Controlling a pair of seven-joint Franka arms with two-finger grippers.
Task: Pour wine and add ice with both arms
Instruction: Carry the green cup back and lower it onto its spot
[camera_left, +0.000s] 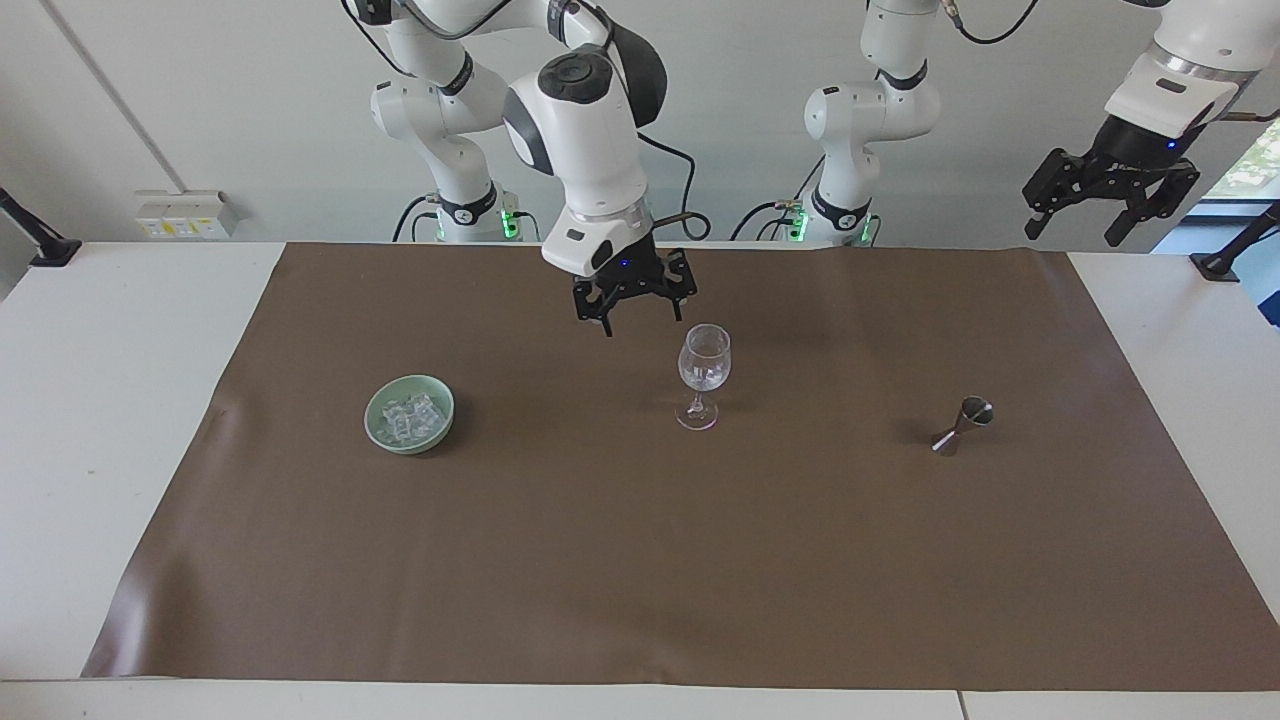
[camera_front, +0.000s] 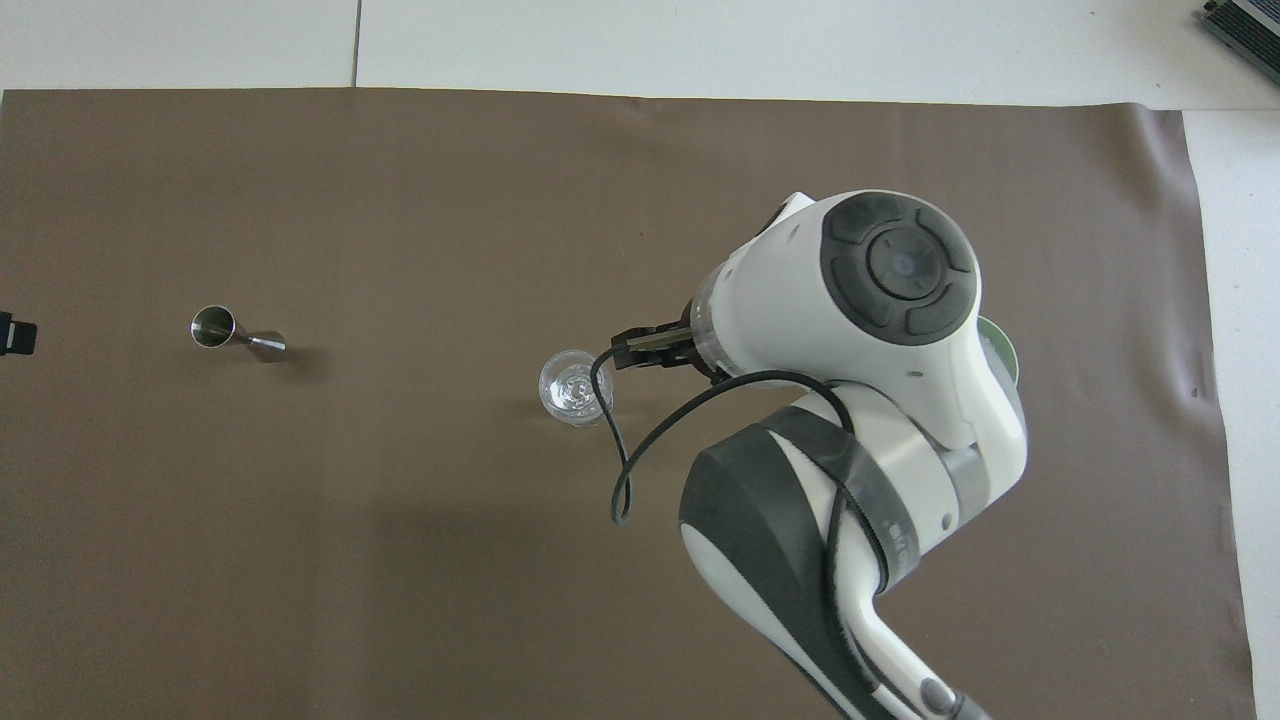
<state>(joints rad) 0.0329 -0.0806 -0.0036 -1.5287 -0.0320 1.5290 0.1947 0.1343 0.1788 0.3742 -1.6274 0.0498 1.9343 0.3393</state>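
A clear stemmed glass stands upright mid-mat, with a clear glint low in its bowl. The ice lies as small clear cubes in a pale green bowl toward the right arm's end. My right gripper hangs open and empty over the mat, beside the glass on the bowl's side, well above the glass rim. In the overhead view the right arm's wrist covers all but a sliver of the bowl. My left gripper waits open and empty, high over the left arm's end. Wine is out of view.
A small steel jigger lies tipped on the brown mat toward the left arm's end. White tabletop borders the mat at both ends.
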